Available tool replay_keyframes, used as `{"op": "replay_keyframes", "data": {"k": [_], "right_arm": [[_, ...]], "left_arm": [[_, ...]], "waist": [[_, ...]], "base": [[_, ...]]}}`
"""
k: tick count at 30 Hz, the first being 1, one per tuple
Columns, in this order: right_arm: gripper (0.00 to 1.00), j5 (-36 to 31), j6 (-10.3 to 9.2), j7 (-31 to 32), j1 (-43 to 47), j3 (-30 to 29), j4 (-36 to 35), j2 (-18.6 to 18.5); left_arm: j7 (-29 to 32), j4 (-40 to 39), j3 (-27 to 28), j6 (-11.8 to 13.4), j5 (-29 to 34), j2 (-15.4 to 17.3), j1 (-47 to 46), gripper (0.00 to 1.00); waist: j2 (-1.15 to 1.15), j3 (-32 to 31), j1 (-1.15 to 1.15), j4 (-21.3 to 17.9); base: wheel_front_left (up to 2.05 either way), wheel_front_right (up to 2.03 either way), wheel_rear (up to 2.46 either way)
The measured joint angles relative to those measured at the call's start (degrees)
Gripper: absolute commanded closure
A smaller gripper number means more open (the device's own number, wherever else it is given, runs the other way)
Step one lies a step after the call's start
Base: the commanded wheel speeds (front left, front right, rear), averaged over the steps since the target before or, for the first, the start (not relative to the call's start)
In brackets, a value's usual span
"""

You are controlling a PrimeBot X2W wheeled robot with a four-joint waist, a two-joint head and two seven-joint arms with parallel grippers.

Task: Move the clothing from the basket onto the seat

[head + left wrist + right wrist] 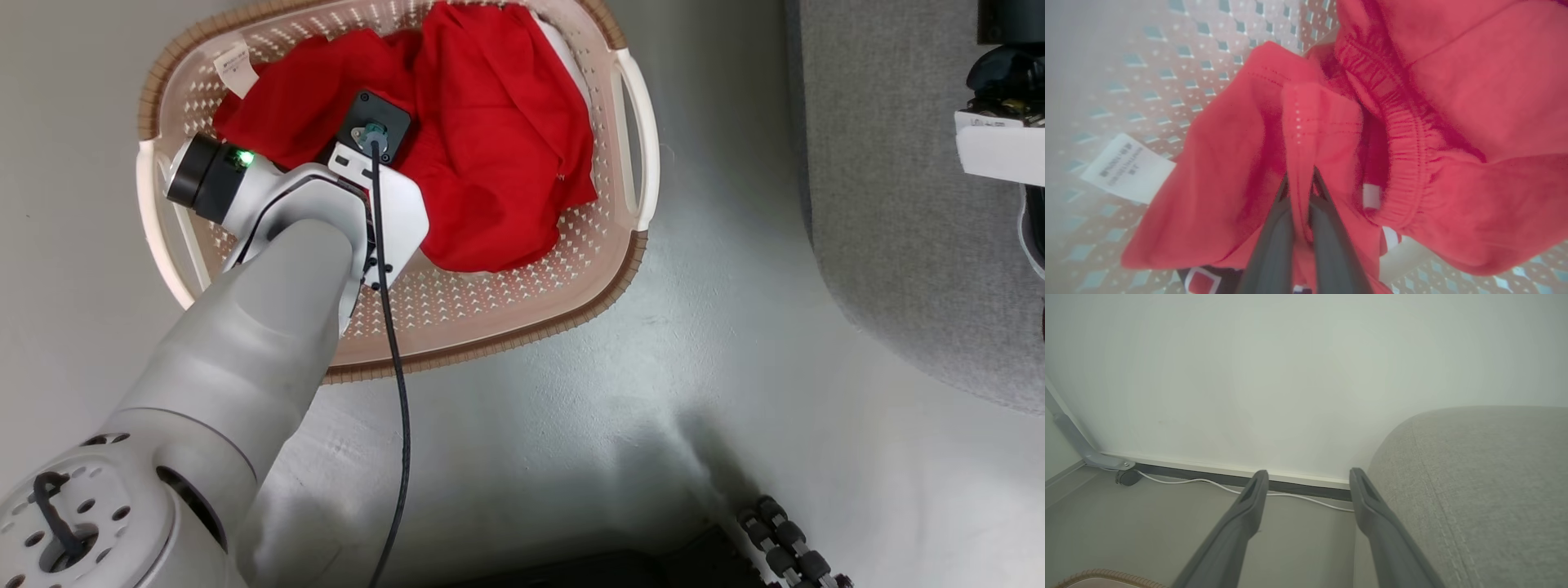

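No text can be made out. A white fabric label on the red clothing carries a few lines of dark print, too blurred to read; a black-and-white patch (1202, 281) on the red clothing (1229, 163) is cut off at the edge, its figure unclear

A smooth pale grey floor (571, 425) with a soft sheen and a dim shadow runs to a plain off-white wall (1290, 375). A white skirting board (1208, 466) with a dark strip beneath lines the wall's foot, and a thin white cable (1323, 504) lies along it. At the left a grey metal leg (1069, 437) ends beside a dark caster (1128, 477). A grey woven sofa (1494, 477) with a rounded edge stands near the wall
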Motion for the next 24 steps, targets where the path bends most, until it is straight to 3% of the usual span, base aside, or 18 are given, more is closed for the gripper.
{"op": "replay_keyframes", "data": {"k": [12, 24], "right_arm": [[0.0, 0.0, 0.0, -0.03, 0.66, 0.75, 4.7, 1.33], [0.0, -0.18, 0.0, -0.03, 8.45, 1.6, 10.46, 4.22]], "left_arm": [[-11.25, -0.79, 1.56, -1.91, -4.52, -0.05, 4.07, 1.0], [-15.23, -6.8, 1.74, -1.36, -7.43, -0.2, 10.62, 1.0]], "waist": [[0.0, -7.66, 0.0, 1.65], [0.0, -19.65, 0.0, 3.79]], "base": [[0.0, 0.0, 0.0], [0.0, 0.0, 0.0]]}}
